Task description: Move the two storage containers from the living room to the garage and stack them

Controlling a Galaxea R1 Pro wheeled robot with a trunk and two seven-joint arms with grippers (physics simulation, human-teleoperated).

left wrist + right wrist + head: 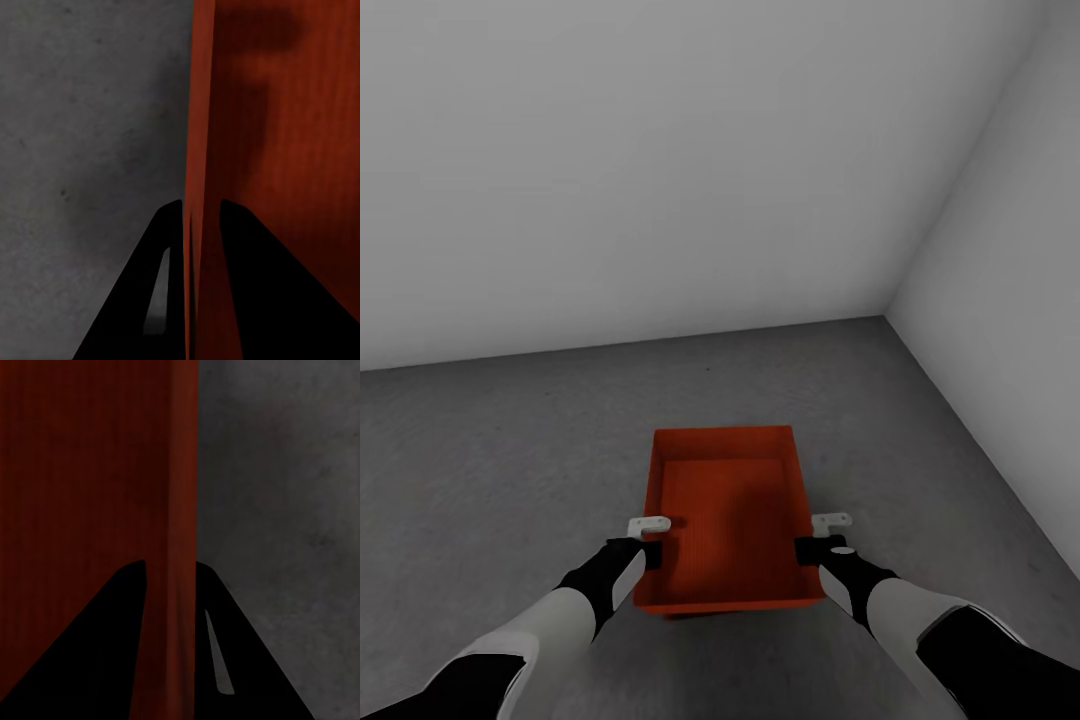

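Note:
One orange-red storage container (730, 510) with no lid is low in front of me, over the dark grey concrete floor (510, 450) of the garage. My left gripper (656, 535) is shut on its left wall, and my right gripper (812, 535) is shut on its right wall. In the left wrist view the gripper (201, 214) has one black finger on each side of the thin red wall (196, 112). The right wrist view has the same grip (171, 574) on the other wall (180, 472). I cannot tell whether the container touches the floor.
A plain pale grey wall (660, 150) stands ahead and a second one (1010, 250) runs along the right. They meet in a corner (887, 316) at the back right. Bare concrete lies to the left and beyond the container.

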